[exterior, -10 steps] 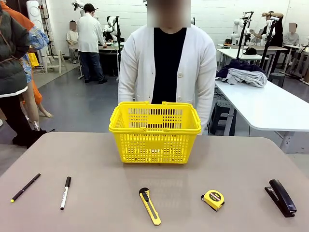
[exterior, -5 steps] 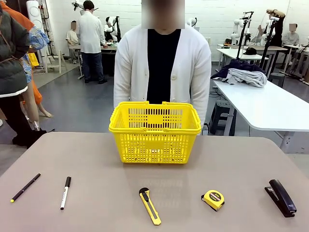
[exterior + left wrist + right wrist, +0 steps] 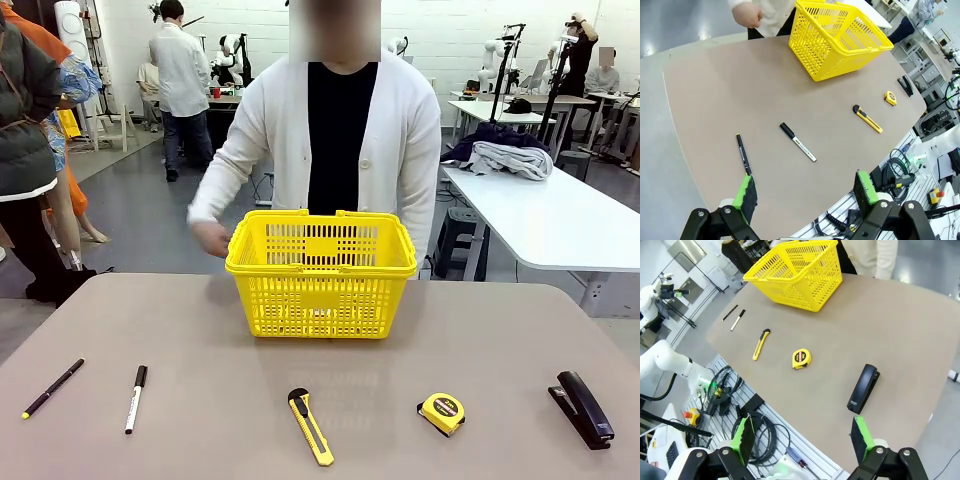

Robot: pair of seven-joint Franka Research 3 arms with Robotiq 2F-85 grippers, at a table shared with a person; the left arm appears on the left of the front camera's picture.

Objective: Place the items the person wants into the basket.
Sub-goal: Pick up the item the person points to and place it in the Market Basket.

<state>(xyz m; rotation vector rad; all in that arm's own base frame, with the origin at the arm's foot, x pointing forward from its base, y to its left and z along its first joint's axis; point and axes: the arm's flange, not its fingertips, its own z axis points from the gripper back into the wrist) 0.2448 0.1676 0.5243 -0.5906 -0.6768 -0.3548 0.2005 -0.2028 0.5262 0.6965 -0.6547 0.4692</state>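
The yellow basket (image 3: 320, 272) stands at the table's far middle, in front of the person (image 3: 340, 140), whose hand (image 3: 211, 238) is raised beside its left rim. Along the near side lie a slim black pen (image 3: 52, 388), a white marker with a black cap (image 3: 135, 398) and a yellow utility knife (image 3: 311, 426). My left gripper (image 3: 806, 192) hangs open high above the table's near left edge, over the pen (image 3: 743, 154) and marker (image 3: 797, 142). My right gripper (image 3: 802, 435) is open too, high above the near right edge, with the knife (image 3: 761, 344) and basket (image 3: 796, 272) beyond.
A round yellow tape measure (image 3: 441, 413) and a black stapler (image 3: 582, 408) lie at the near right of the grey table (image 3: 500, 340). Cables and a rail run below the table's near edge (image 3: 765, 435). Other tables and people stand behind.
The person has shifted slightly and brought one hand up and out beside the basket's left rim. The things on the table lie where they were.
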